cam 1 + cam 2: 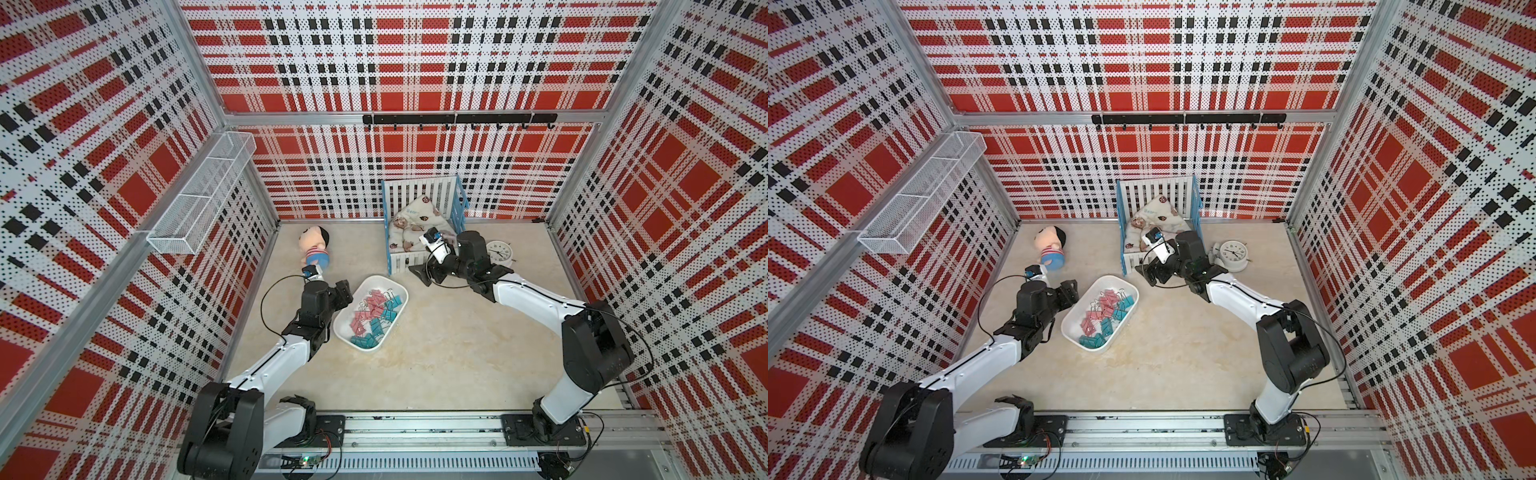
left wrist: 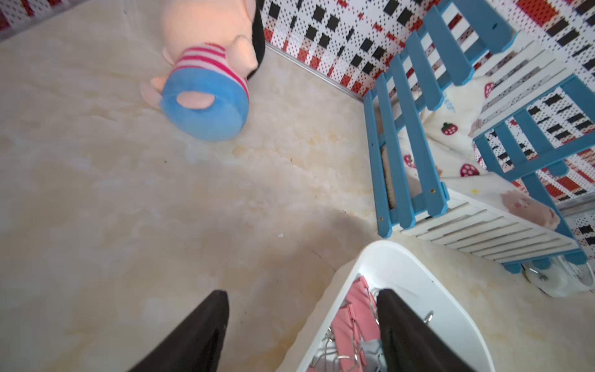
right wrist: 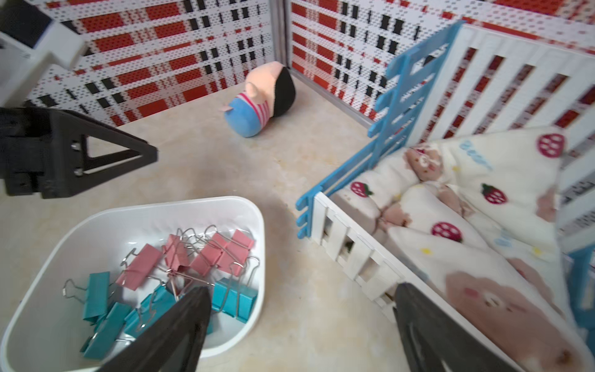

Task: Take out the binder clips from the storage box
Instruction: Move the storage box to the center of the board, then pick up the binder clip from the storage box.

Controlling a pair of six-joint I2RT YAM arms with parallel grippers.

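While all the binder clips (image 1: 374, 316) lie inside the storage box (image 1: 348, 326), both grippers hang near its far end. The white box sits diagonally on the marbled tabletop (image 1: 436, 353), near the front corner of the blue-and-white toy crib (image 1: 419, 216). Pink clips (image 3: 206, 254) and teal clips (image 3: 106, 315) are heaped together, their wire handles tangled. Left gripper (image 2: 302, 293): jaws partly apart, holding nothing, straddling the box's rim. One finger (image 2: 206, 328) is over bare table and the other (image 2: 405, 331) over pink clips; it does not touch them. Right gripper (image 3: 302, 288): jaws wide apart, empty, above the table between box and crib. A plush doll (image 1: 314, 249) lies near the left wall, and a white alarm clock (image 1: 498, 251) lies beside the crib, beyond the right arm
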